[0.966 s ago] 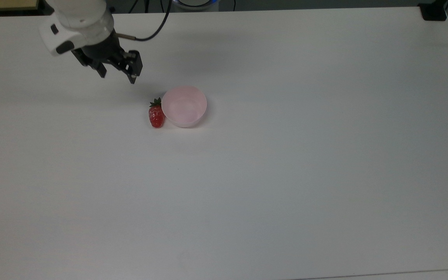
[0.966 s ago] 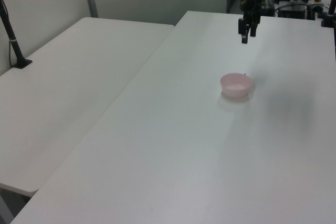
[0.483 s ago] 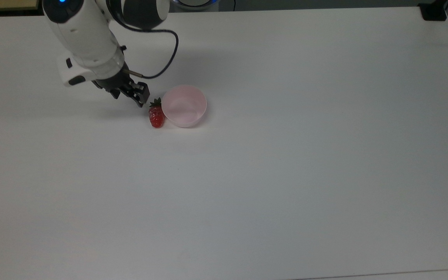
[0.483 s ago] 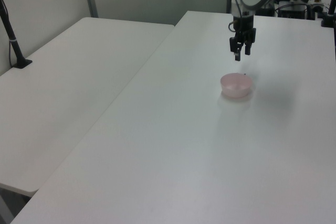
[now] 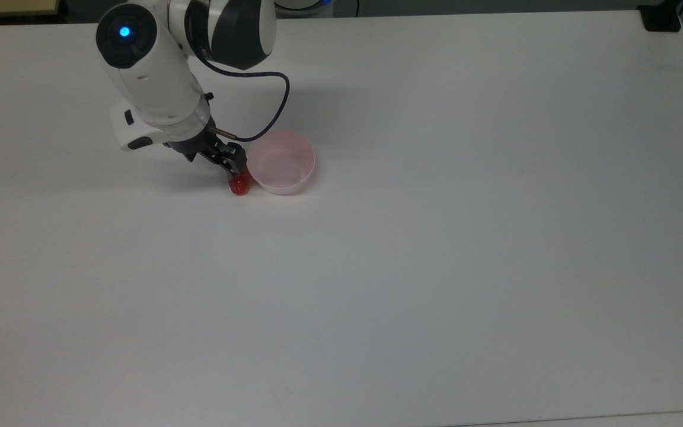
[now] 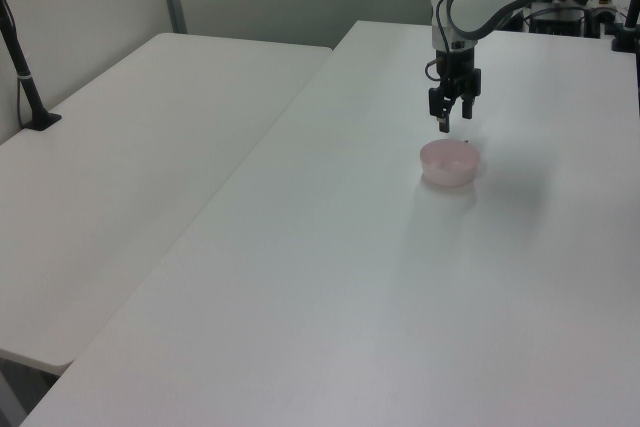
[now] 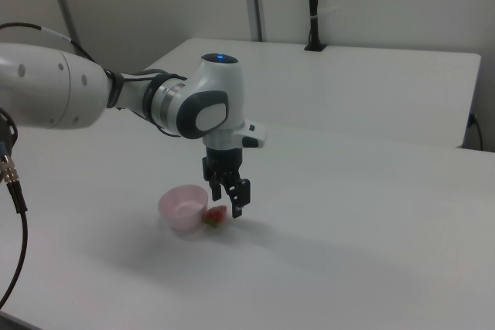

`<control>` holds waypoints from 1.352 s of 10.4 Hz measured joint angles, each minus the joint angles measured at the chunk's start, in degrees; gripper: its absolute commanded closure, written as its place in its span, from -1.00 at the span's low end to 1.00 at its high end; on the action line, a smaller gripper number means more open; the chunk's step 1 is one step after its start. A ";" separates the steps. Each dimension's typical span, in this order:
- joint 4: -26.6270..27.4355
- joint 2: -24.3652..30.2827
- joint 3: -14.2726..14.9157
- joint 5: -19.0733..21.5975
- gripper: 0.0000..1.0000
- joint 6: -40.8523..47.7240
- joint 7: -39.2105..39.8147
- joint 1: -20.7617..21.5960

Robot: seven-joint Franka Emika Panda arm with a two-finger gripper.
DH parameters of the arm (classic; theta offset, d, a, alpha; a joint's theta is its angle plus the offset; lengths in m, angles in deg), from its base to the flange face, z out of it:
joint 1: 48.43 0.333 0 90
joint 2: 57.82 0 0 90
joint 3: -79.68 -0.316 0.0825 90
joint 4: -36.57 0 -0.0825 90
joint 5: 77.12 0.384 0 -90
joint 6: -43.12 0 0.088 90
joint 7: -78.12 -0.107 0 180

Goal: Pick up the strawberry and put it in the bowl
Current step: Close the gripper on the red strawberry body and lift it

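The gripper [image 7: 227, 200] hangs low over the white table [image 5: 436, 267], right above the strawberry [image 5: 239, 185]. Its two black fingers [image 7: 239, 194] point down and stand apart with a gap between them, so it is open. In the right view one finger comes down on the far side of the strawberry and the other on the near side, and the red fruit shows low between them. You cannot tell if the fingers touch the fruit. Nothing is held; the strawberry [image 7: 214, 216] lies on the table. In the top view the gripper [image 5: 232, 166] covers the top end of the strawberry, and the red bottom end sticks out below the fingertips. The bowl [image 5: 281, 162] is pale pink and stands upright on the table with nothing in it. The strawberry lies just beside the bowl, on the top view's left of it, close to its wall or touching it. In the right view the bowl [image 7: 183, 208] is on the right view's left of the fruit. In the left view the gripper [image 6: 449, 117] hangs just behind the bowl [image 6: 449, 162], with its fingers spread, and the fruit is hidden behind the bowl's rim. The white arm [image 5: 158, 83] leans in from the top view's upper left, and a dark cable [image 5: 273, 115] loops from it near the bowl.
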 measured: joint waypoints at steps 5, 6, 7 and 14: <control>0.01 -1.35 -0.16 0.00 -0.65 0.00 -0.04 1.13; 0.01 -1.84 -0.19 0.00 -0.65 0.00 -0.04 1.34; 0.01 -2.32 -0.20 0.00 -0.65 -0.03 -0.04 1.71; -0.33 -3.33 -0.21 0.00 0.24 -0.07 -0.04 2.31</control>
